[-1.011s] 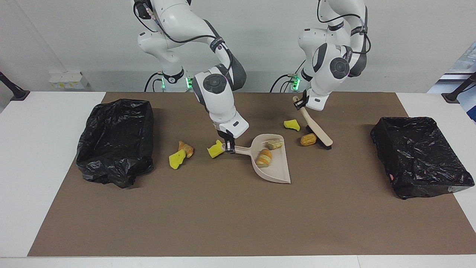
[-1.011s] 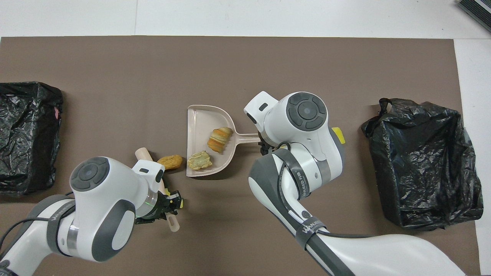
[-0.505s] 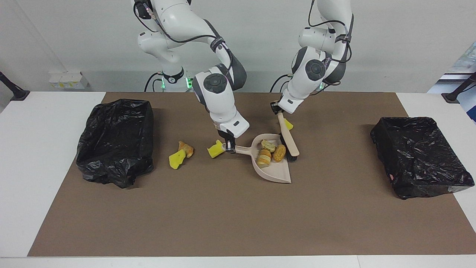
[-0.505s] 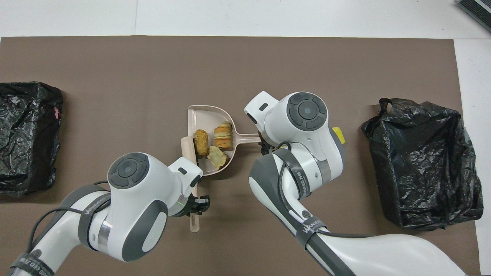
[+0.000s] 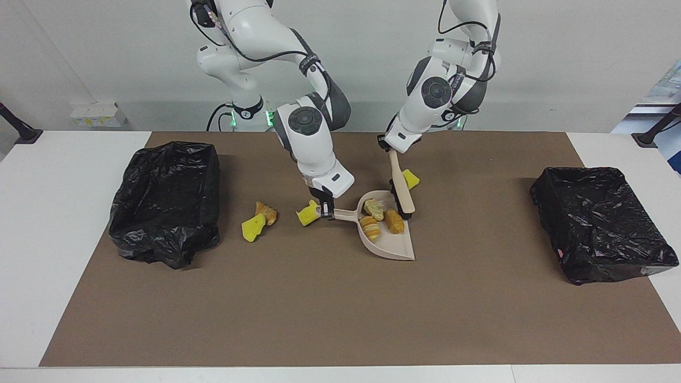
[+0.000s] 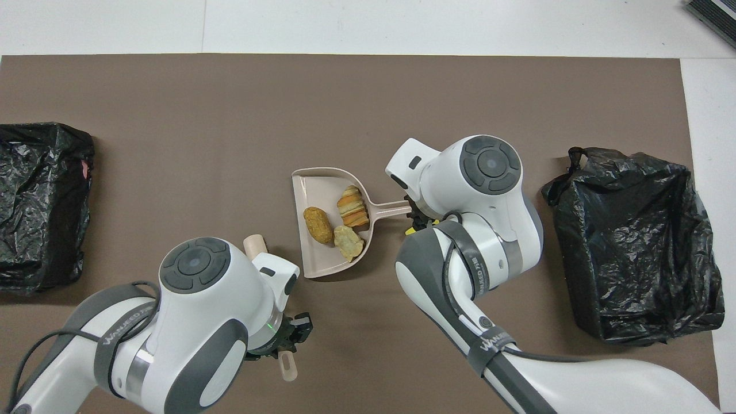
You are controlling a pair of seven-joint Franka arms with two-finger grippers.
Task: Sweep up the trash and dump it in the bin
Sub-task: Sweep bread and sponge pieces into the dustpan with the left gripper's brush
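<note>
A brown mat covers the counter (image 5: 340, 319). Three trash (image 5: 395, 221) lumps now lie in the dustpan (image 5: 396, 247), one swept in within the last second. Four remain outside. Left gripper (image 5: 384, 143) jaws clamp the brush (image 5: 403, 192); right gripper (image 5: 327, 211) jaws clamp the dustpan handle. Sweeping stays unfinished.
</note>
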